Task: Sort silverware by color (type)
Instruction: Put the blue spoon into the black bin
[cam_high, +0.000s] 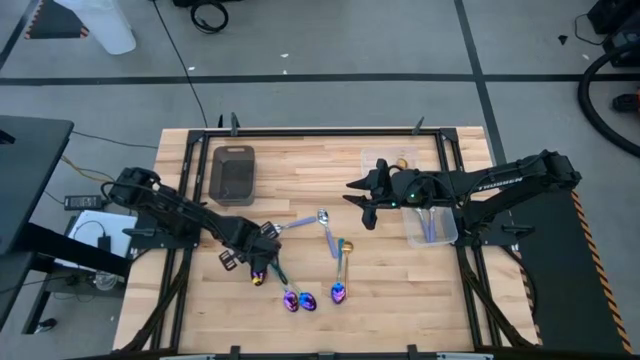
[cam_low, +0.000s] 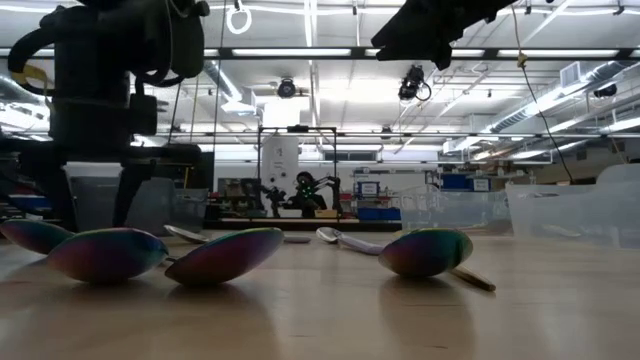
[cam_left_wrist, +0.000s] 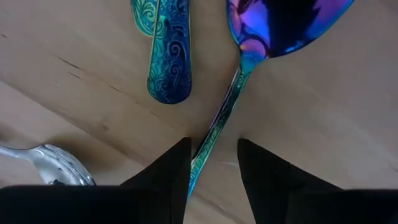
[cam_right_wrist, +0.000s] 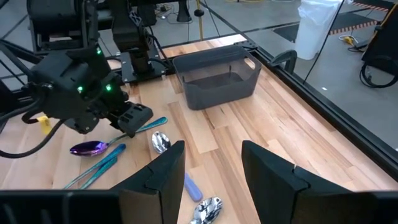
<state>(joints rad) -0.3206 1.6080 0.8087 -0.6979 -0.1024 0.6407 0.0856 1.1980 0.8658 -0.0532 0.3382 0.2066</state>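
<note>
Spoons (cam_high: 300, 262) are spread mid-table, w/ tray (cam_high: 233, 172) set behind, to their left. Container (cam_high: 431, 224) is placed to the right.

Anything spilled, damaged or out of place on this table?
Nothing looks spilled or damaged. Iridescent spoons and silver spoons lie scattered at mixed angles mid-table, unsorted. Left gripper has its jaws open either side of one iridescent handle.

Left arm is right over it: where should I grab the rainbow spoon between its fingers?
Take the rainbow spoon by its thin handle, straight down from above. It lies flat on the table, handle running between the open fingers of the left gripper; the wide bowl gives less to pinch.
</note>
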